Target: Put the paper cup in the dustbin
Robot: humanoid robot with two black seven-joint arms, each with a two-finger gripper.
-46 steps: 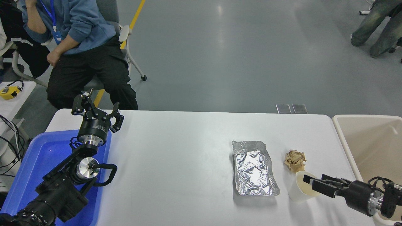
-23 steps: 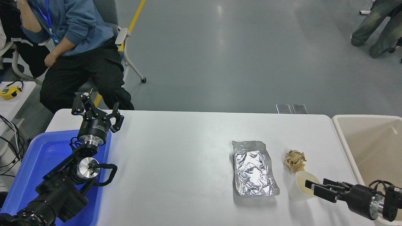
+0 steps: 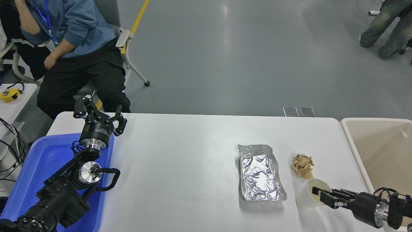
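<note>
The paper cup (image 3: pixel 305 199) is white with a cream inside and stands on the white table (image 3: pixel 180 161) at the front right, its mouth tipped toward my right arm. My right gripper (image 3: pixel 322 195) comes in from the right edge and is shut on the cup's right rim, with one finger inside the mouth and the other outside the wall. The dustbin (image 3: pixel 354 154), a large beige tub, stands just past the table's right end, right of the cup. My left gripper (image 3: pixel 99 117) is parked open at the far left.
A crinkled silver foil tray (image 3: pixel 260 172) lies left of the cup. A crumpled brown paper ball (image 3: pixel 302 164) lies just behind the cup. A blue tray (image 3: pixel 38 161) is under the left arm. A seated person (image 3: pixel 77 48) is at the far left.
My right gripper's fingers have narrowed onto the cup's rim and drawn slightly down. The cup has shifted a little with them. The seated person has moved slightly left.
</note>
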